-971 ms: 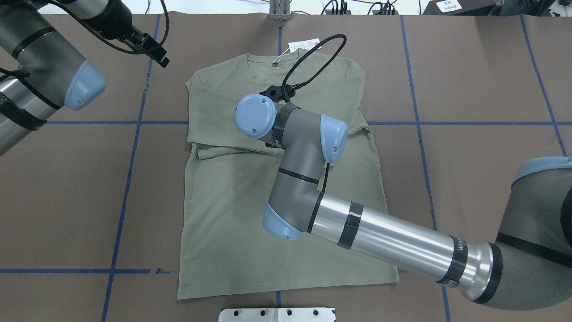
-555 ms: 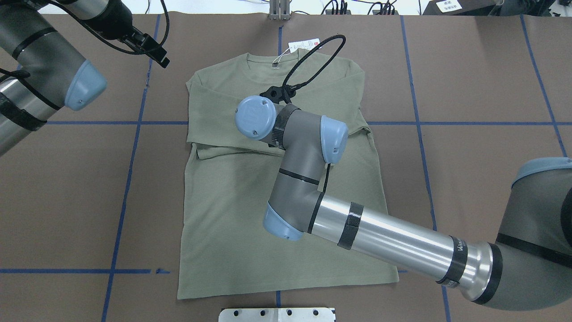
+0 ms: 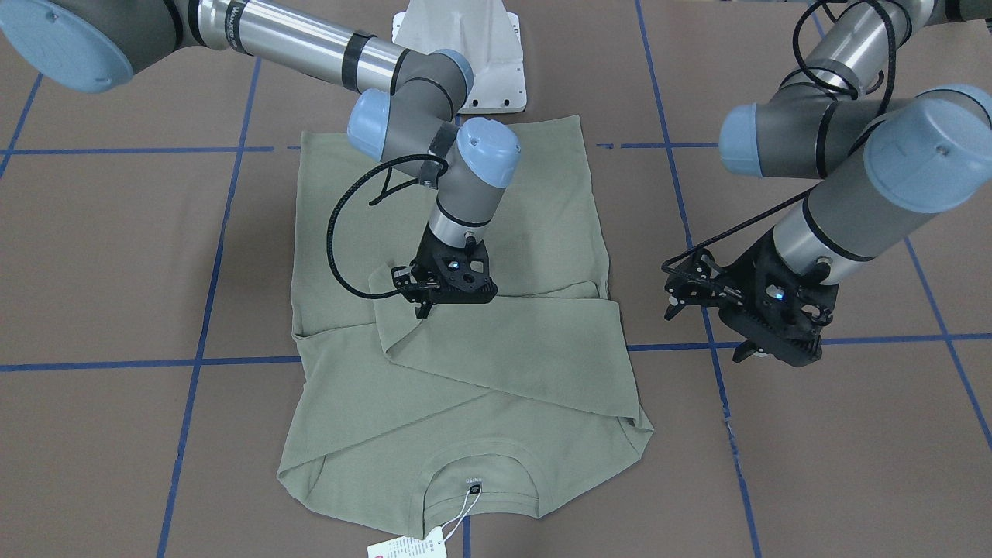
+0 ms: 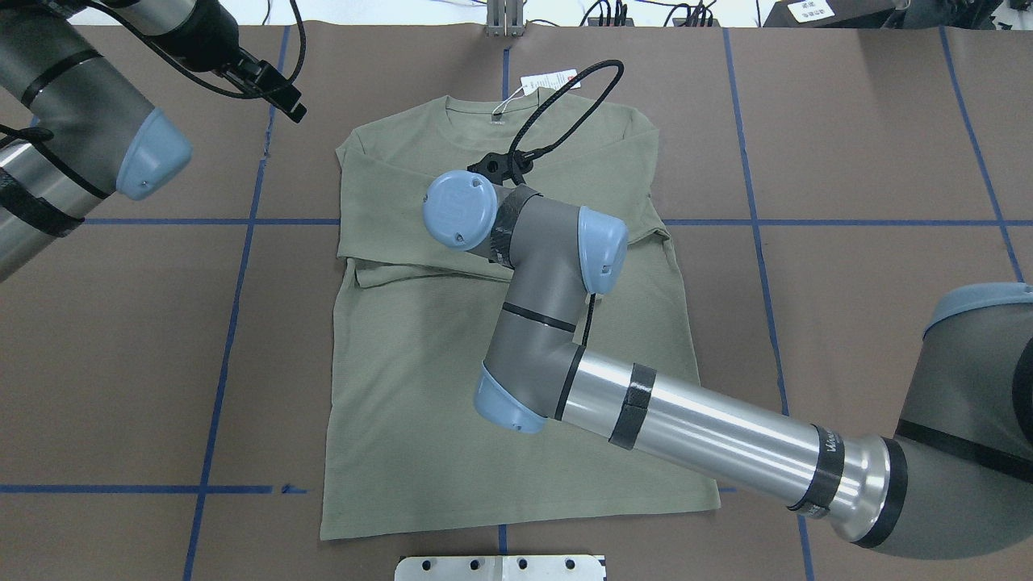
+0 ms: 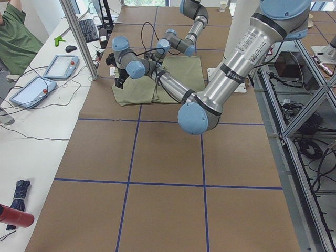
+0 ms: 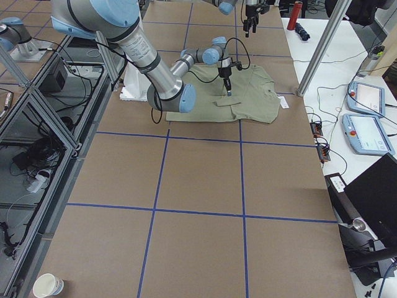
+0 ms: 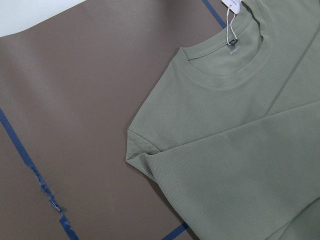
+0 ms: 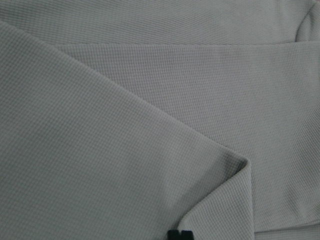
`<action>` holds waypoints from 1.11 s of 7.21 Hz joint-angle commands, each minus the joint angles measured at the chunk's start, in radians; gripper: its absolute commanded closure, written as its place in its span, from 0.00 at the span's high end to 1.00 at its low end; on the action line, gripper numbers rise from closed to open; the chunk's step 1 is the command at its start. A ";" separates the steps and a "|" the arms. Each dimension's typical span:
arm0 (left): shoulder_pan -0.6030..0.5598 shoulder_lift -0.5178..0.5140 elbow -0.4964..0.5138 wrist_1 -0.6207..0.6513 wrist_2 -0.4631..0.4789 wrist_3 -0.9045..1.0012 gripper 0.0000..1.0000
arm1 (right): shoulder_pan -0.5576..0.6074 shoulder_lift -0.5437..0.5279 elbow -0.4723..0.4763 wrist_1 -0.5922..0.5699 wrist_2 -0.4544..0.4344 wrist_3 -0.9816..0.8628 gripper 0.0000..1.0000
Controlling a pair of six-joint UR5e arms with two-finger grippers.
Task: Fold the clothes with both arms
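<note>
brown table (image 4: 847,121), blue tape grid (image 4: 234,323). left gripper (image 4: 292,106) off the cloth at its left; jaws: cannot tell. sage knit shirt (image 4: 420,363) mid-table, flat, both sleeves folded across chest (hang tag (image 4: 550,81) beyond collar). right gripper (image 3: 423,308) low on the upper sleeve's fold; jaw state unclear, wrist covers it overhead.

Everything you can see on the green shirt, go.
Sage-green waffle-knit long-sleeved shirt, flat on the brown table cover, round neckline away from the robot. Both sleeves folded across the chest, overlapping. White hang tag on string beyond the collar. Right gripper at the cuff of the top sleeve; grip unclear.
</note>
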 commanded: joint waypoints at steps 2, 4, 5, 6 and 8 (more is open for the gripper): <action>0.001 -0.001 -0.002 0.001 0.000 -0.002 1.00 | 0.044 -0.082 0.134 -0.062 0.011 -0.050 0.00; 0.001 -0.001 -0.002 0.001 0.000 -0.002 1.00 | 0.072 -0.195 0.253 -0.089 0.006 -0.166 0.00; 0.001 -0.001 -0.002 0.001 0.000 -0.002 1.00 | 0.088 -0.212 0.255 -0.087 0.003 -0.213 0.00; 0.001 -0.001 -0.002 0.001 0.000 -0.002 1.00 | 0.104 -0.226 0.252 -0.083 0.000 -0.256 0.00; 0.001 -0.001 -0.003 0.001 0.000 -0.003 1.00 | 0.118 -0.229 0.245 -0.080 -0.001 -0.278 0.00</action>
